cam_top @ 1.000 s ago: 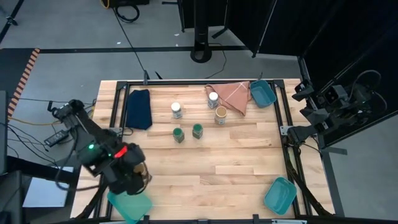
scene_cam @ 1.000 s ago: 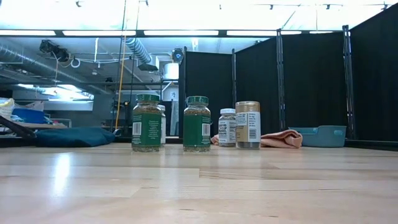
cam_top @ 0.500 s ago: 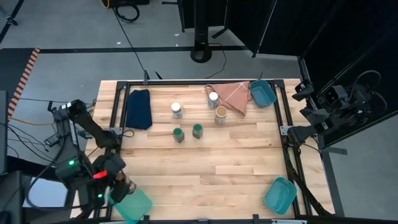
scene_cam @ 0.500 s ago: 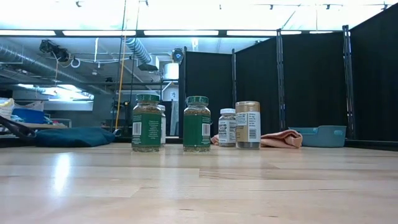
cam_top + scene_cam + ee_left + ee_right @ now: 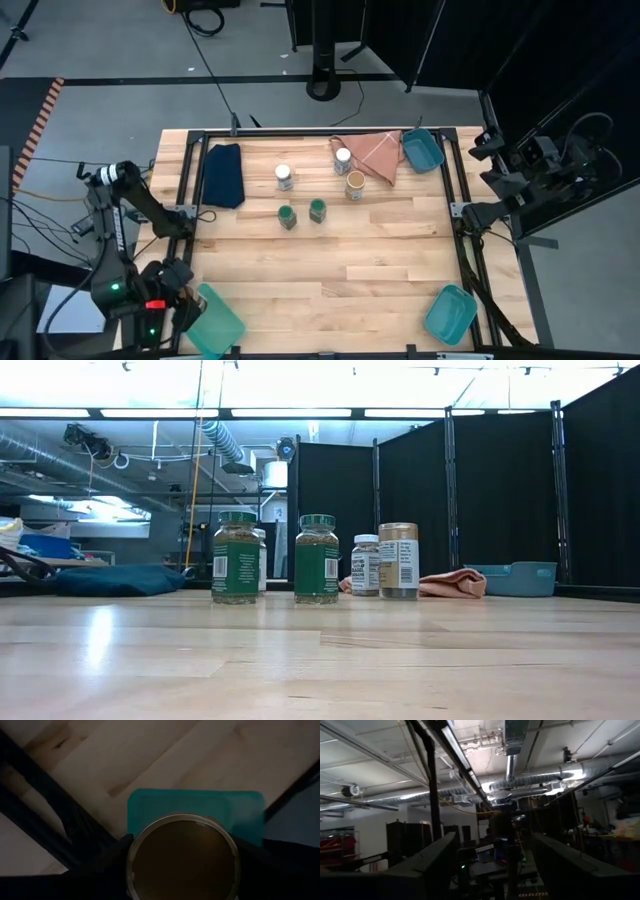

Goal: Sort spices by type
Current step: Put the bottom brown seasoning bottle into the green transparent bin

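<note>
Left wrist view: my left gripper (image 5: 182,870) is clamped on a tan-brown jar (image 5: 182,857), seen end-on between my fingers (image 5: 107,862), directly above the teal bin (image 5: 150,802) at the near-left table corner.
High view: my left arm (image 5: 130,195) is folded at that corner beside the teal bin (image 5: 215,325); the held jar shows only partly here.
Right gripper: parked off the table's right side, wrist camera aimed at the ceiling; I cannot tell how its fingers stand.
Done: nothing visibly lies in any bin yet.
Left: two white-lidded jars (image 5: 285,176), two green-lidded jars (image 5: 287,216) and the second tan jar (image 5: 355,184) stand mid-table at the back.
Low view only: reads the labels and fill of the green pair (image 5: 236,558); neither arm appears there.
</note>
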You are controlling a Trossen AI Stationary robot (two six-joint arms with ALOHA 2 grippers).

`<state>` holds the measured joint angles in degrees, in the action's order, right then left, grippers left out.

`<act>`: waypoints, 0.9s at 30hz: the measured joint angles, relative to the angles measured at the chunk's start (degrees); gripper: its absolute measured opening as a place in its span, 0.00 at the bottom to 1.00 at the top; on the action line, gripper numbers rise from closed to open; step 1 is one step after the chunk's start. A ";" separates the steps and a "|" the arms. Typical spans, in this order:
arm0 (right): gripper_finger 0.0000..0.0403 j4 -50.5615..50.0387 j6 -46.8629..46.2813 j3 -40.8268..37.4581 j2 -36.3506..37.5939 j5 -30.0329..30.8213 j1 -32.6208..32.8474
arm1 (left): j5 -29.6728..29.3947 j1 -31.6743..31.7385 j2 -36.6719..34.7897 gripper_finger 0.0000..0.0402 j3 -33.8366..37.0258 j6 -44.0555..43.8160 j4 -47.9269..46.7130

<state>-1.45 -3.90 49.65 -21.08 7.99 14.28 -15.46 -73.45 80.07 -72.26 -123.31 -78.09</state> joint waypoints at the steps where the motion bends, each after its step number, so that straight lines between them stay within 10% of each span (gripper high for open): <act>1: 0.65 0.02 0.00 0.00 0.00 0.37 -0.01 | 0.12 -0.25 0.00 0.67 1.17 -0.42 0.91; 27: 0.65 0.04 0.02 0.00 0.00 1.59 -0.01 | 1.81 -0.92 0.15 0.68 13.68 -2.07 11.35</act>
<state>-1.41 -3.88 49.65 -21.08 9.58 14.26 -13.65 -74.37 80.23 -58.59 -125.38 -66.74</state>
